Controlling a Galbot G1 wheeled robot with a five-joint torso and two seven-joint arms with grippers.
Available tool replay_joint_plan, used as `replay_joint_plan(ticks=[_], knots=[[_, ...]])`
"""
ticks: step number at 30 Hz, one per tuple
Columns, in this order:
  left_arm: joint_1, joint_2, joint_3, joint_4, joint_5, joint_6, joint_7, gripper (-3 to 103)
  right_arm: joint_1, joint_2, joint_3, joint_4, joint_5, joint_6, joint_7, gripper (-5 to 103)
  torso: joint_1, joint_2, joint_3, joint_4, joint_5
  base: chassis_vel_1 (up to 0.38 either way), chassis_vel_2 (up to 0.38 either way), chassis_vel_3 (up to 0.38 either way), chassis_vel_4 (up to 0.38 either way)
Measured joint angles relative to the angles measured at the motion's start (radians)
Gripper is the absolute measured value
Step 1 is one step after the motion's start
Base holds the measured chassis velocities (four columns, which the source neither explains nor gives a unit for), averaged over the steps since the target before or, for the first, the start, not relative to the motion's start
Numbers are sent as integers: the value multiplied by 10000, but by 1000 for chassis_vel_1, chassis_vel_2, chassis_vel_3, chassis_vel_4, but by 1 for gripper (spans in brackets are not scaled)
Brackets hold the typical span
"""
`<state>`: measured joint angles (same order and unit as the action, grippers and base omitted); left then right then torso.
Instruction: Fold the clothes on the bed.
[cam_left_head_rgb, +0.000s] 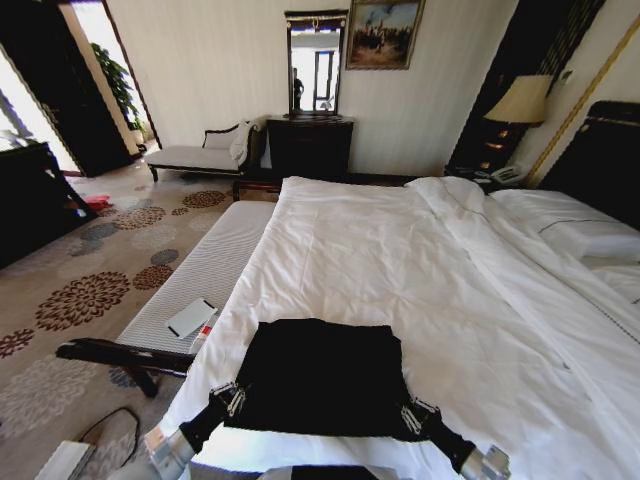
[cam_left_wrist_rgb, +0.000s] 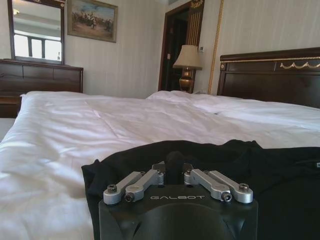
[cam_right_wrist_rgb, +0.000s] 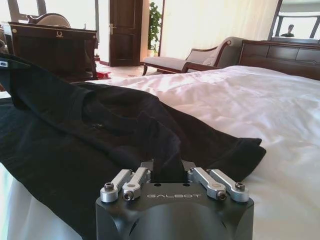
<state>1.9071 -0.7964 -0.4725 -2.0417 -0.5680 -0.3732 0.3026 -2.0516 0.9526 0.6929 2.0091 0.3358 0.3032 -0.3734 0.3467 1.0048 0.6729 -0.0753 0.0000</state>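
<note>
The bed (cam_left_head_rgb: 420, 260) stretches away from the robot under a white duvet, with white pillows (cam_left_head_rgb: 585, 235) at its far right against the dark headboard (cam_left_wrist_rgb: 270, 75). A white-cushioned bench (cam_left_head_rgb: 200, 275) runs along its left side. The black T-shirt (cam_left_head_rgb: 320, 375) lies on the near edge of the duvet, folded into a rough rectangle. The left gripper (cam_left_head_rgb: 228, 398) sits at the shirt's near left corner and the right gripper (cam_left_head_rgb: 415, 415) at its near right corner. In each wrist view a pinch of black cloth rises between the opening fingers, so both are letting go of the shirt's near edge.
</note>
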Motion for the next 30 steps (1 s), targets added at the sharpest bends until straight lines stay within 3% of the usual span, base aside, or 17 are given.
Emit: replay_joint_plan(ticks=[2, 6, 8, 11, 15, 20, 23, 26, 28, 30], knots=[[38, -40, -16, -85, 35, -1, 1, 20, -38, 1, 37, 82, -64, 9, -26, 30, 0, 0, 0, 0, 0, 0, 0, 0, 0], [166, -154, -127, -285, 217, -74, 2, 42, -200, 51, 170, 198, -314, 131, -19, 51, 0, 0, 0, 0, 0, 0, 0, 0, 0], [199, -176, -178, -303, 229, -99, 2, 42, -242, 63, 215, 198, -372, 189, -18, 51, 0, 0, 0, 0, 0, 0, 0, 0, 0], [367, -256, -500, -396, 230, -219, 2, 58, -429, 115, 431, 263, -514, 401, -20, 68, 0, 0, 0, 0, 0, 0, 0, 0, 0], [482, -321, -780, -520, 188, -278, 2, 69, -538, 150, 618, 385, -449, 448, -22, 79, 0, 0, 0, 0, 0, 0, 0, 0, 0], [532, -539, -1363, -856, -73, -288, -110, 90, -509, 153, 1173, 847, 634, 197, -7, 98, 0, 1, 0, 1, 2, 0, 0, 0, 0], [533, -587, -1513, -962, -158, -289, -150, 98, -506, 59, 1401, 1088, 1167, -25, -1, 100, 0, 0, 0, 0, 0, 0, 0, 0, 0], [370, -639, -1568, -958, -260, -207, -459, 100, -403, -110, 1524, 1284, 1682, -359, 119, 100, -1, 1, 0, 0, 0, 0, 0, 0, 0], [97, -694, -1538, -843, -265, 1, -1023, 100, -218, -274, 1551, 1385, 2085, -716, 316, 100, -1, 1, 0, 0, 3, 0, 0, 0, 0], [-566, -769, -1293, -685, -315, 547, -2208, 100, 162, -625, 1581, 1638, 2901, -1746, 896, 100, 0, 0, 1, -1, -2, 0, 0, 0, 0]])
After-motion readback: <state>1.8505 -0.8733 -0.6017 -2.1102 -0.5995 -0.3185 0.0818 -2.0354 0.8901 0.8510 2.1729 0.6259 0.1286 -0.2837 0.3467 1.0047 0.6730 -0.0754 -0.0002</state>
